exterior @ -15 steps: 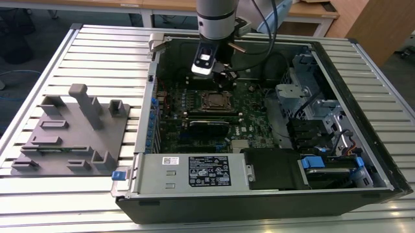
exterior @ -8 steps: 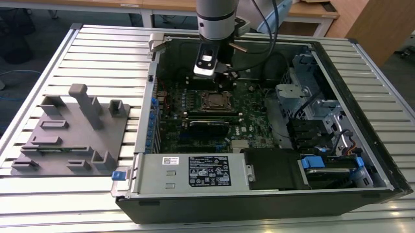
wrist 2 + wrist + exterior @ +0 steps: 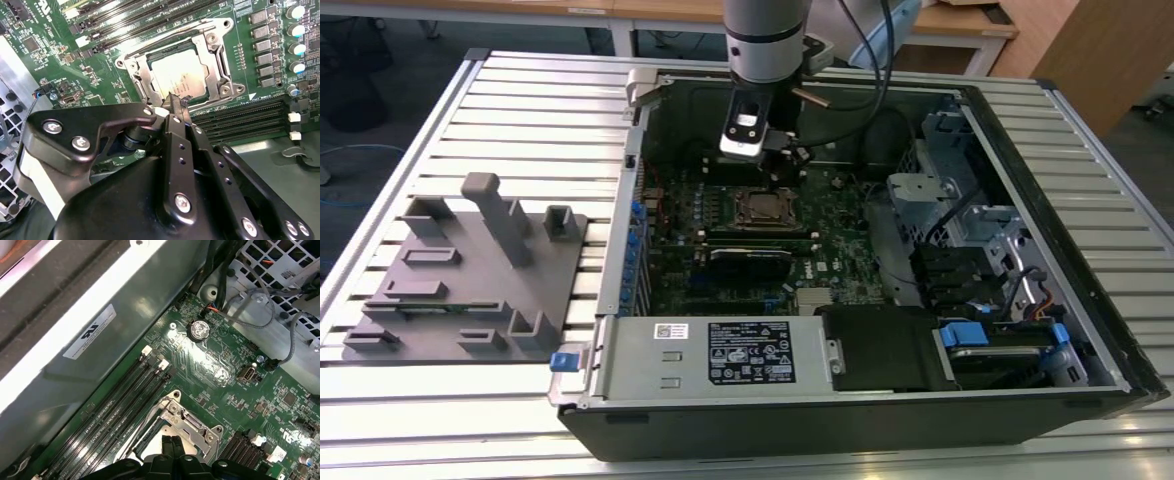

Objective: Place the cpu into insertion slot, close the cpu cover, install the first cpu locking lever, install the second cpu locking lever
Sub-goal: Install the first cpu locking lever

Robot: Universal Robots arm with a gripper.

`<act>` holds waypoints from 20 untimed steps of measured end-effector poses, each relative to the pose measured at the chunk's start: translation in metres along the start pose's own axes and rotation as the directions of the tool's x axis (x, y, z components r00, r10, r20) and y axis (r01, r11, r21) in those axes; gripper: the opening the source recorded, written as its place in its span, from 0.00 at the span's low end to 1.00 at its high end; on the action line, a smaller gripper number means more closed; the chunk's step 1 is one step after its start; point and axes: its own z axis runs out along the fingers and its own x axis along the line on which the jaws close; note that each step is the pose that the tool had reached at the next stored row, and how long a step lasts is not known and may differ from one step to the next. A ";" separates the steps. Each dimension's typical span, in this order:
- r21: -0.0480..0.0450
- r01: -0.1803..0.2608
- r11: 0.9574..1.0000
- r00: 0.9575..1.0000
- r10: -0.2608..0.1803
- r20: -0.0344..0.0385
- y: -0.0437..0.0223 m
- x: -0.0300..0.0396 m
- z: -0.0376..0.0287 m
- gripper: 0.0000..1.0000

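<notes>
The pale silvery-beige square cpu (image 3: 177, 75) lay seated in the silver-rimmed square insertion slot (image 3: 141, 84), directly ahead of the black gripper (image 3: 178, 101) tips. The thin silvery metal cpu cover (image 3: 214, 64) framed it, apparently closed to retain it. The fingertips (image 3: 170, 445) stood pressed together, gripping nothing, probably poised for lever work.

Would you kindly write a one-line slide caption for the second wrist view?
Closed gripper poised at the edge of the cpu cover, which lies shut over the cpu seated in its socket.

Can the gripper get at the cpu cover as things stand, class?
Probably yes. In the second wrist view the gripper hangs right at the edge of the cpu cover, which lies over the cpu, and nothing stands between them.
</notes>
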 end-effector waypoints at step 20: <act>-0.034 0.269 0.962 0.962 -0.270 -0.028 -0.0001 0.0001 0.0009 0.10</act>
